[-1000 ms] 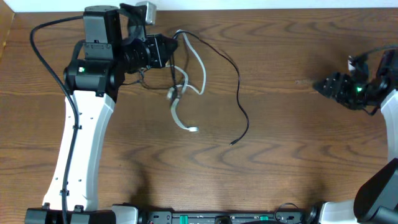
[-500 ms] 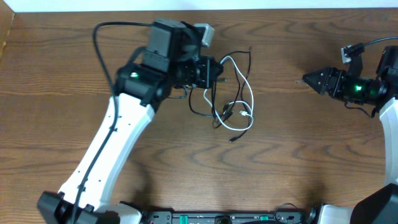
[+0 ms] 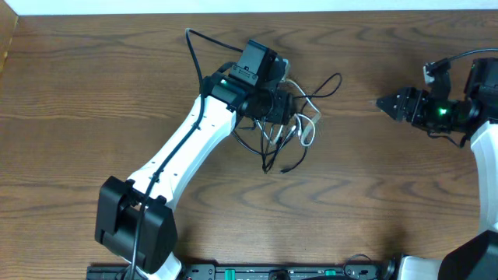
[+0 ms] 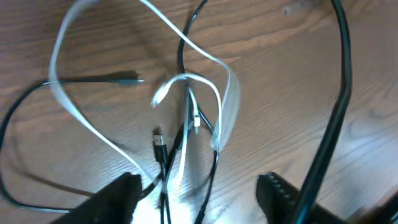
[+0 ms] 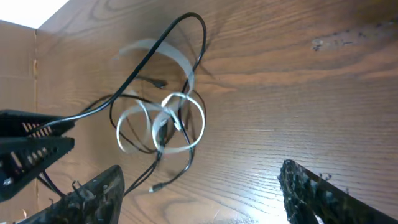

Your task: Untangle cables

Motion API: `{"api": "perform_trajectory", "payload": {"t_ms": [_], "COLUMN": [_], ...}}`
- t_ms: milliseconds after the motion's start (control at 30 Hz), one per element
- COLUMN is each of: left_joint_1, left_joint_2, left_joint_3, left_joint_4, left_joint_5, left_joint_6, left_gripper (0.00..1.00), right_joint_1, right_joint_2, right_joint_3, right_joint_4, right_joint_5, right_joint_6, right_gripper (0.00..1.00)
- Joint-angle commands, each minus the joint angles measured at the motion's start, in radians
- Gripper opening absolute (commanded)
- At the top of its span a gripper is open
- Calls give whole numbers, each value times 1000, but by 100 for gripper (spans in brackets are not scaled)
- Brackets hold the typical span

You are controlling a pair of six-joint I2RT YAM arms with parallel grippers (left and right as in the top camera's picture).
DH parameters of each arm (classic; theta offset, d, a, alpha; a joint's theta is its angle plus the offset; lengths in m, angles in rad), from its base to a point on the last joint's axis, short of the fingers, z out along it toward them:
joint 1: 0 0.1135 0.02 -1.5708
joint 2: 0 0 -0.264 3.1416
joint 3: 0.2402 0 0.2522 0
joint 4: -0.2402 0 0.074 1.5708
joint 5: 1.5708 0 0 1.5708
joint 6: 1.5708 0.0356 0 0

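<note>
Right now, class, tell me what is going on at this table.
A two-armed robot is untangling cords. Its left pincer stands open, well above the white cable and the black cable, which loop through each other on the wooden table. Strands lie between its jaws but are not clamped. The right pincer is open too, off to the side, pointing toward the cords and touching nothing. The cords are not yet separated.
</note>
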Motion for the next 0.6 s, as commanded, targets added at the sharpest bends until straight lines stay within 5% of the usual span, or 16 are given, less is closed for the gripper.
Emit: {"api": "perform_trajectory", "payload": {"t_ms": [0,567], "left_joint_1": [5,32], "left_joint_2": [-42,-354], "left_joint_3": [44,108], "left_joint_4": [-45,-150], "left_joint_5": [-70,-248], "left_joint_6": [60,60], "left_gripper": [66,68], "right_joint_1": [28,262], "right_joint_2": [-6,30], "right_joint_3": [6,6], "right_joint_4": [8,165], "right_joint_5": [23,34], "right_joint_6": [11,154], "right_gripper": [77,79]}}
